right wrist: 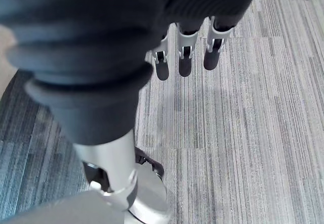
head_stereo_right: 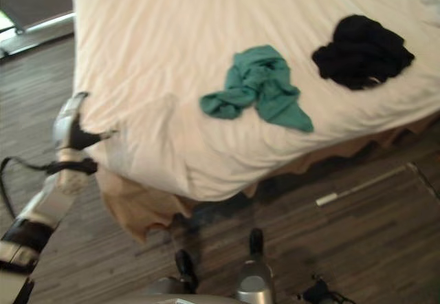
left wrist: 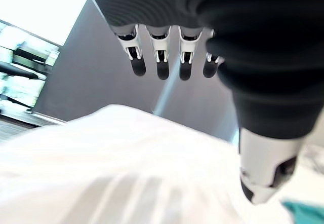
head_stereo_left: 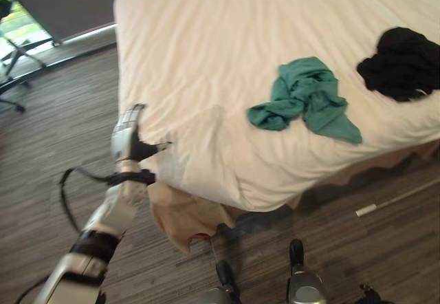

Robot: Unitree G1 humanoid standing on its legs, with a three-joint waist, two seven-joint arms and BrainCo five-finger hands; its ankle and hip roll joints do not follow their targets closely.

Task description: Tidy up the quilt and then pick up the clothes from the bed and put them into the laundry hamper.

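Quilt (head_stereo_left: 206,56) edge lies just past my left hand (head_stereo_left: 128,135), whose fingers (left wrist: 159,64) hang loosely straight and empty at the bed's corner. Beyond them, rightward, sit the green garment (head_stereo_left: 306,98), then the black garment (head_stereo_left: 402,63). My right hand (right wrist: 185,57) hangs relaxed over the floor (right wrist: 253,133); left is nearer.

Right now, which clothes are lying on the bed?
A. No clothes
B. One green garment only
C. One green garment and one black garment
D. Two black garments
C: a crumpled green garment lies on the cream quilt, with a bunched black garment apart from it near the bed's edge.
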